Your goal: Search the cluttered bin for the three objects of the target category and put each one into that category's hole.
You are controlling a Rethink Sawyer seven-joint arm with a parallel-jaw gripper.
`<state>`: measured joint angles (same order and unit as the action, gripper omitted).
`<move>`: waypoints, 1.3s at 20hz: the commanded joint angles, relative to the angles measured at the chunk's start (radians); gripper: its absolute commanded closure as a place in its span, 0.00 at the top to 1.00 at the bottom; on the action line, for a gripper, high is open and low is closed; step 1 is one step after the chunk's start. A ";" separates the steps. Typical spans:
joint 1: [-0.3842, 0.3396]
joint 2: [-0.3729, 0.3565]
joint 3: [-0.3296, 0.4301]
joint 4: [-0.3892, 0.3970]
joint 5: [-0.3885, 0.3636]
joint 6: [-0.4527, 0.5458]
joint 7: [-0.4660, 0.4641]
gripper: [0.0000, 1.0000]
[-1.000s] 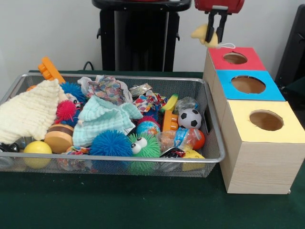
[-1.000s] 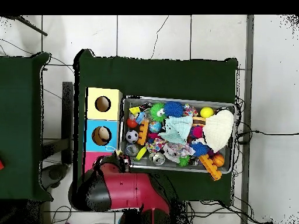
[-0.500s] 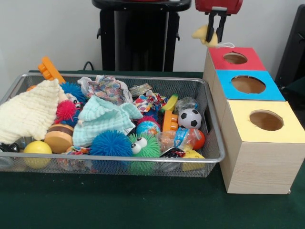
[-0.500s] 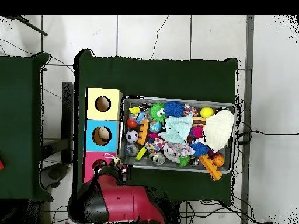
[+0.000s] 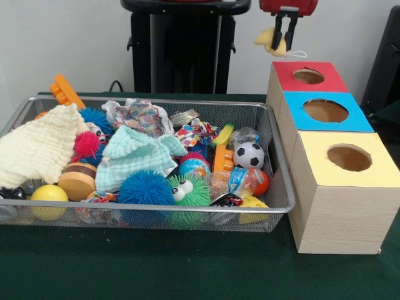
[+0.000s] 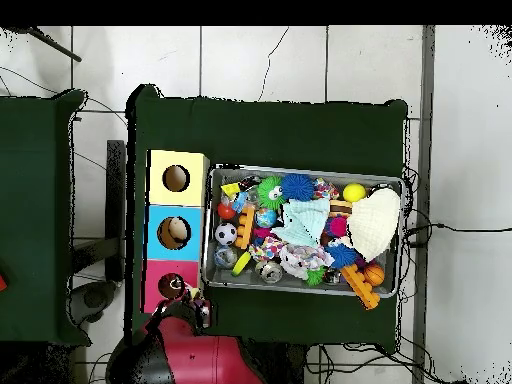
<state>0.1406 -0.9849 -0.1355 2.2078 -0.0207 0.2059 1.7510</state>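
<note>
Table: a dark green cloth-covered table (image 5: pixel 187 275) carries everything.
Bin: the silver wire-mesh bin (image 5: pixel 278 169) sits just beside the wooden box, heaped with toys and cloths.
Box: the long pale wooden box (image 5: pixel 337 219) has three coloured tops in a row, each with a round hole: yellow top (image 5: pixel 375 172), blue top (image 5: pixel 350 122), red top (image 5: pixel 325 84).
Cloths: a cream muslin cloth (image 5: pixel 37 150) lies at one end of the bin; a mint green cloth (image 5: pixel 134 156) is crumpled near the middle.
Balls: a blue spiky rubber ball (image 5: pixel 145 187) touches a green spiky ball with googly eyes (image 5: pixel 190 190); a small black-and-white football (image 5: pixel 249 155) lies near the box-side wall.
My gripper (image 5: pixel 282 39): I hang in the air beside the red top, above its far corner, not over the hole.
My grip: my two black fingers (image 5: pixel 290 28) are closed onto a small pale yellow soft toy (image 5: pixel 267 39), which bulges out to one side with a thin white cord trailing from the other.
</note>
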 commanded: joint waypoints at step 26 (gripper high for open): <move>0.170 0.109 -0.081 0.024 0.193 -0.081 0.290 0.00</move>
<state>0.3011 -0.9116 -0.2140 2.2087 0.1044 0.2052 1.7513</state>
